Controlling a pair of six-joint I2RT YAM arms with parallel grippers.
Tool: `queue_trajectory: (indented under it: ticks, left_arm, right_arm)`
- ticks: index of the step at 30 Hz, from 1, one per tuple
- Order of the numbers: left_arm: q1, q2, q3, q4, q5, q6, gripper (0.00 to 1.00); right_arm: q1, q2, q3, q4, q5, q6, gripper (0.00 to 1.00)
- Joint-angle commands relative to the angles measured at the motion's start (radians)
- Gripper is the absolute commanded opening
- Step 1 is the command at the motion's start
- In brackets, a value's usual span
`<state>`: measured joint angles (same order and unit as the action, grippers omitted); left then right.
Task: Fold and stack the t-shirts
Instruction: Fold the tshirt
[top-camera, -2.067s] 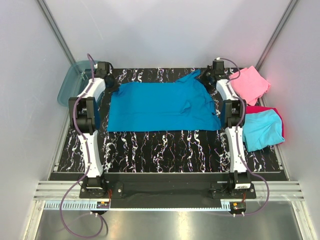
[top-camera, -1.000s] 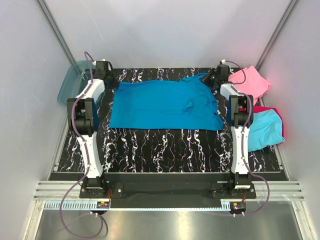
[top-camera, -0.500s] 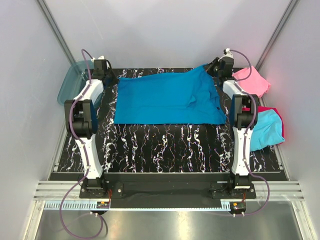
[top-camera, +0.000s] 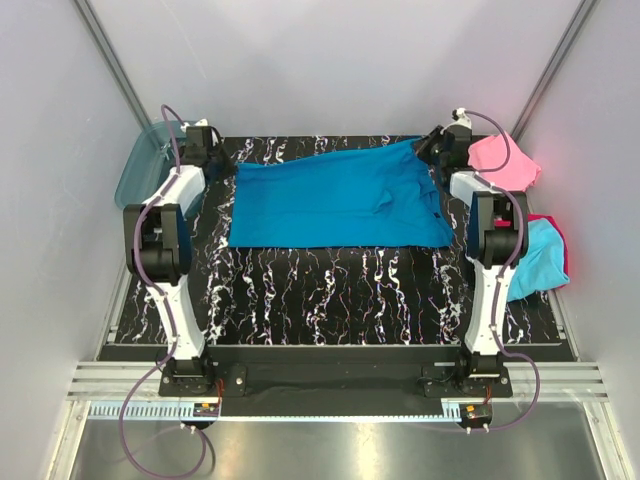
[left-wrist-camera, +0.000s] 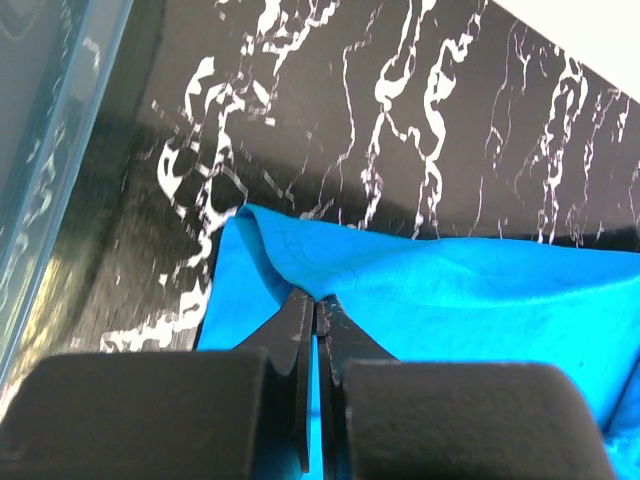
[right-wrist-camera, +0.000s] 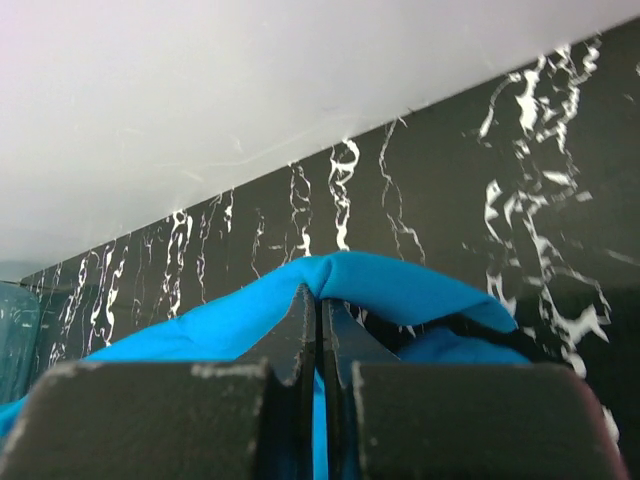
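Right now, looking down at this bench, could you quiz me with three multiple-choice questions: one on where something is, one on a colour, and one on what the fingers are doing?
1. Where is the plastic tub?
A) beside the table's far left corner
B) at the near right corner
C) in the middle of the table

2. What colour is the shirt spread out on the table?
A) pink
B) teal-blue
C) white

3. What are the left fingers doing?
A) standing wide open over bare table
B) shut on the shirt's edge
C) shut on the tub's rim

Answers:
1 A: the overhead view shows it beside the far left corner.
2 B: the big cloth spread out there is teal-blue.
3 B: the left wrist view shows them closed, with blue cloth pinched between them.
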<state>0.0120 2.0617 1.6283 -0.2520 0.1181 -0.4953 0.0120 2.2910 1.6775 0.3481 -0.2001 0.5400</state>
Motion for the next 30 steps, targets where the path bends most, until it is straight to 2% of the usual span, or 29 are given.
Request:
queue_trajectory:
  ticks: [1, 15, 21, 30]
  left_arm:
    - [-0.003, -0.127, -0.027, 0.042, -0.027, 0.006, 0.0]
    - [0.005, -0.23, -0.203, 0.013, -0.098, -0.003, 0.0]
    - [0.005, -0.25, -0.261, 0.013, -0.115, -0.014, 0.0]
    - [0.016, -0.291, -0.295, -0.033, -0.204, -0.019, 0.0]
  right_arm:
    - [-0.006, -0.14, -0.07, 0.1, 0.05, 0.014, 0.0]
    - [-0.006, -0.369, -0.442, 0.19, 0.116, 0.064, 0.0]
    - [-0.006, -0.393, -0.587, 0.247, 0.149, 0.107, 0.0]
    - [-0.007, -0.432, -0.691, 0.23, 0.235, 0.172, 0.0]
